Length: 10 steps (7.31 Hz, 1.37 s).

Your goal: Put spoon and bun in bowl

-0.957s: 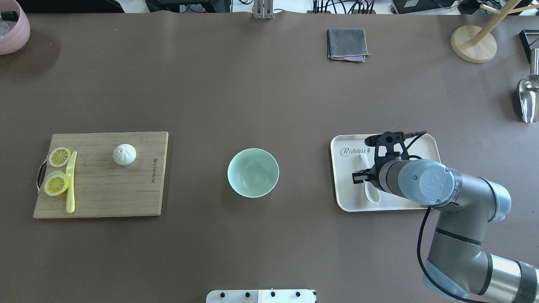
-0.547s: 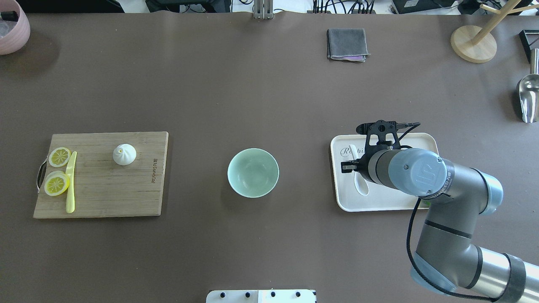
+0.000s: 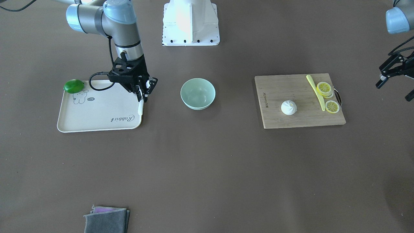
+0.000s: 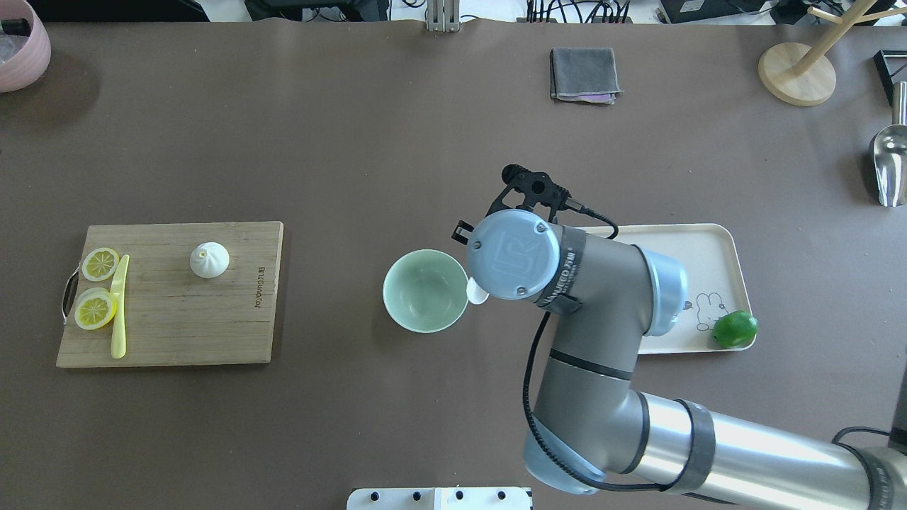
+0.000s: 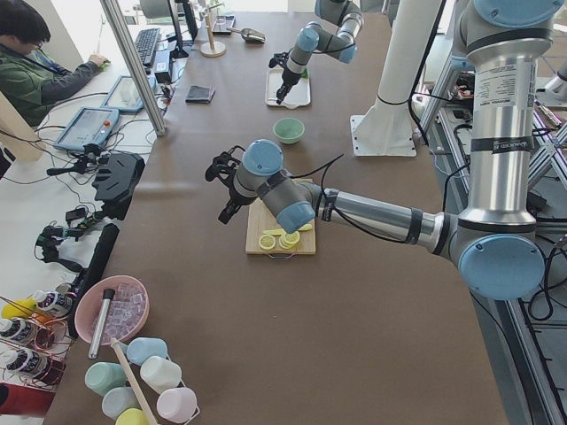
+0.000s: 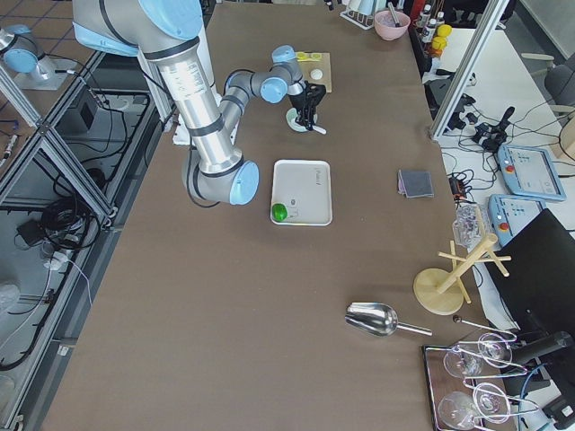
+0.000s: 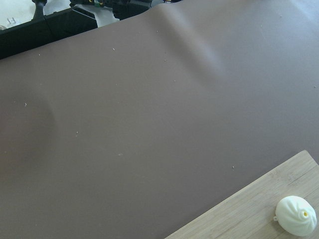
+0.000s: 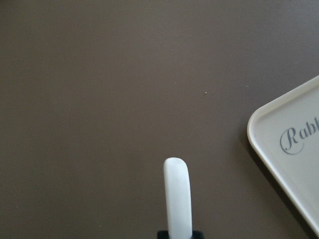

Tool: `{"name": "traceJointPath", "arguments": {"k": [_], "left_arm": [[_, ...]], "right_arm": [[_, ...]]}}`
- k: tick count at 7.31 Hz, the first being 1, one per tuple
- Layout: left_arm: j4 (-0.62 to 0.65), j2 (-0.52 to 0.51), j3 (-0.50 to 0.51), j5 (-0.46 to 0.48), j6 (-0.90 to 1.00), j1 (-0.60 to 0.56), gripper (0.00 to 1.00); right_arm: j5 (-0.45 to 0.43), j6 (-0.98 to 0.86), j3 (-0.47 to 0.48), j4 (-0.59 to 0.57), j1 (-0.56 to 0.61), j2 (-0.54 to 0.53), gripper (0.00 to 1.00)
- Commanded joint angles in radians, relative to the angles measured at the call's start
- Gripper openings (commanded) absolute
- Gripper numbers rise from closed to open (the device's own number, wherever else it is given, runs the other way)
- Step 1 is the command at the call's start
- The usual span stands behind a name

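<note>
My right gripper [image 3: 144,93] is shut on the white spoon [image 4: 477,292] and holds it off the table. In the overhead view the wrist hides the fingers, and the spoon's scoop shows just beside the right rim of the mint-green bowl [image 4: 425,292]. The right wrist view shows the spoon's handle [image 8: 178,199] over bare table, left of the tray's corner. The white bun [image 4: 209,259] sits on the wooden cutting board [image 4: 177,326], far left. My left gripper [image 3: 393,90] is open and empty, above the table beyond the board; its wrist view shows the bun [image 7: 296,215].
The cream tray [image 4: 701,255] holds a green lime [image 4: 735,330]. Lemon slices [image 4: 96,309] and a yellow knife [image 4: 119,312] lie on the board's left side. A grey cloth [image 4: 584,74], pink bowl [image 4: 21,46], wooden stand [image 4: 797,74] and metal scoop [image 4: 889,163] sit at the far edge.
My right arm has lifted the spoon off the tray and carried it left to the bowl's right rim. The lime on the tray now shows.
</note>
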Motion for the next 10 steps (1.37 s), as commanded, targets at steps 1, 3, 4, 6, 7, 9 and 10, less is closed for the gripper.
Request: {"name": "traceJointPath", "arguments": {"k": [1, 3, 4, 6, 7, 9, 10], "left_arm": [[0.000, 0.002, 0.001, -0.002, -0.002, 0.001, 0.99], [0.000, 0.002, 0.001, -0.003, -0.002, 0.001, 0.99], [0.000, 0.002, 0.001, -0.003, -0.002, 0.001, 0.99], [0.003, 0.000, 0.001, -0.003, -0.003, 0.001, 0.99], [0.003, 0.000, 0.001, 0.000, -0.009, 0.013, 0.99], [0.003, -0.033, -0.005, 0.023, -0.177, 0.115, 0.99], [0.003, -0.058, -0.009, 0.114, -0.254, 0.213, 0.99]], "right_arm": [[-0.110, 0.235, -0.199, -0.031, -0.066, 0.171, 0.00], [-0.156, 0.241, -0.201, -0.034, -0.099, 0.168, 0.02], [-0.170, 0.227, -0.197, -0.049, -0.103, 0.166, 0.28], [-0.202, 0.201, -0.177, -0.116, -0.103, 0.174, 1.00], [-0.202, 0.130, -0.133, -0.123, -0.101, 0.167, 1.00], [-0.114, -0.068, 0.057, -0.142, -0.037, 0.086, 1.00], [0.013, -0.221, 0.169, -0.139, 0.038, 0.003, 1.00]]}}
